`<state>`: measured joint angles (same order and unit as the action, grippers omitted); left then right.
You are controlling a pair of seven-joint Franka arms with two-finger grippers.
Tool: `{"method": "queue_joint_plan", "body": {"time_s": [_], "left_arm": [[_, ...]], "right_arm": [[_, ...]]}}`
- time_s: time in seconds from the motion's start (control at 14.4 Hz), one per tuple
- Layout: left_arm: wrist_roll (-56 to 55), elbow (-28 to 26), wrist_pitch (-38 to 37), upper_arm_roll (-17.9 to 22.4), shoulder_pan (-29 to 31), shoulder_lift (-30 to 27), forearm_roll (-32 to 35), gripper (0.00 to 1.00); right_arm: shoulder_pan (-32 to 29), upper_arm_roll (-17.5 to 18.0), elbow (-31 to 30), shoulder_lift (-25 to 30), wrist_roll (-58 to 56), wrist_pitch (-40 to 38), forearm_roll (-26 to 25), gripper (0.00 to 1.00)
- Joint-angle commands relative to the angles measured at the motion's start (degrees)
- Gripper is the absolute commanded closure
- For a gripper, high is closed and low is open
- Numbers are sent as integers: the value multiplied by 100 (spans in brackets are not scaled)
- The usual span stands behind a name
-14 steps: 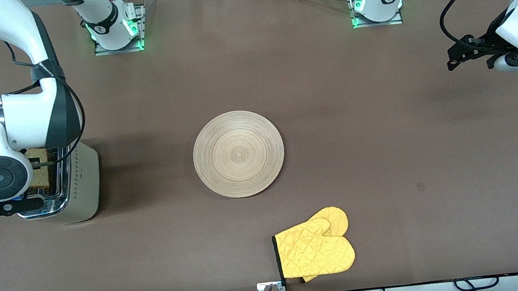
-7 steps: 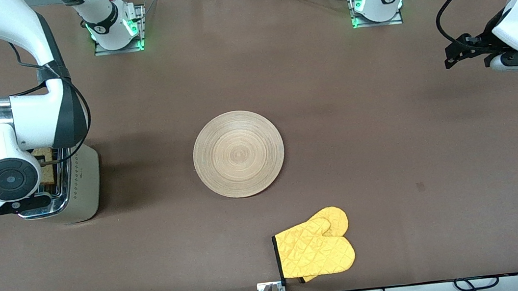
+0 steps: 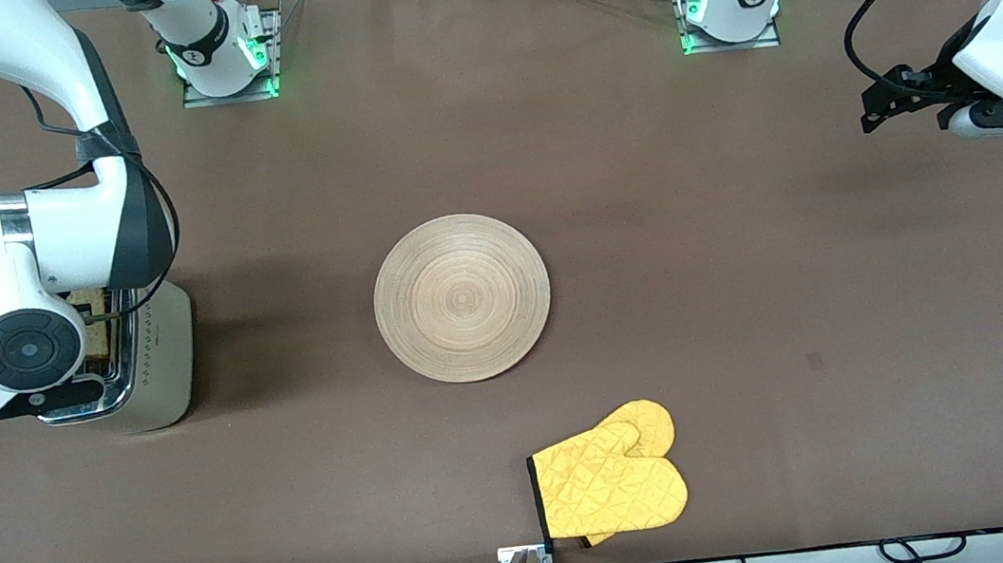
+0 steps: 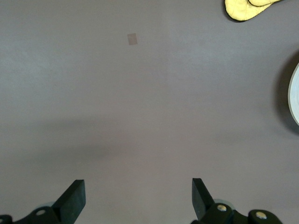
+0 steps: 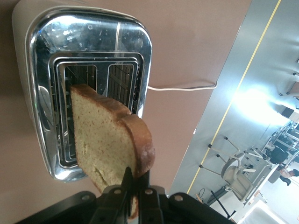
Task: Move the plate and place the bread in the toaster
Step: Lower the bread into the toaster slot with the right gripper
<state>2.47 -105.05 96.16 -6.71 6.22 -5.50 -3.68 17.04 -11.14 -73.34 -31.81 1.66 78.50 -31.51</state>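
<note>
brown matting covers the long table [image 3: 751, 289], with the two arm bases bolted along one edge and cables trailing off the other. taking the toaster [image 3: 150, 363] as the landmark: it stands at the right arm's end of the table, chrome top up, white cord [image 5: 182, 87] leading away from it. the right gripper [image 5: 133, 191] hangs directly over it, fingers clamped on the top crust of the bread slice [image 5: 110, 140], which hangs on edge with its lower part at the mouth of one slot; whether it has entered the slot cannot be told.

the wooden plate [image 3: 462, 298] lies well apart from the toaster, toward the table's middle, nothing on it. a yellow oven mitt [image 3: 610, 481] lies farther still from the toaster and nearer the front camera than the plate. the left gripper [image 4: 135, 198] waits over bare table at the left arm's end, well apart from the toaster, fingers spread with nothing between them.

judgement: the step in hand is seating the bread. it would go best with the slice held plumb and parallel to the slot walls, lowered straight, and released only once its lower edge sits inside the guides; any tilt risks catching the chrome lip.

in the front view the right arm's wrist covers most of the toaster top, leaving only a corner of bread [image 3: 93, 317] visible. the toaster's lever is not visible.
</note>
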Motion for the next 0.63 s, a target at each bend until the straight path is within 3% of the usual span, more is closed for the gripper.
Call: {"method": "queue_joint_plan", "body": {"time_s": [0.0, 0.21, 0.28, 0.35, 0.42, 0.56], "left_arm": [[-80, 196, -142, -41, 37, 93, 51, 0], [-80, 196, -142, -33, 37, 93, 51, 0], [-80, 196, -142, -33, 37, 93, 60, 0], [-80, 196, -142, -33, 37, 93, 51, 0], [-80, 196, -142, -33, 37, 101, 51, 0], [-80, 187, -159, -33, 37, 93, 60, 0]], "right_arm": [[19, 24, -40, -1, 72, 104, -75, 100], [19, 24, -49, -10, 89, 210, -84, 100], [19, 15, -49, -10, 89, 192, -84, 91], [19, 24, -49, -10, 89, 201, -66, 36], [2, 24, -49, -10, 89, 236, -31, 0], [28, 24, -49, -10, 80, 271, -31, 0]]}}
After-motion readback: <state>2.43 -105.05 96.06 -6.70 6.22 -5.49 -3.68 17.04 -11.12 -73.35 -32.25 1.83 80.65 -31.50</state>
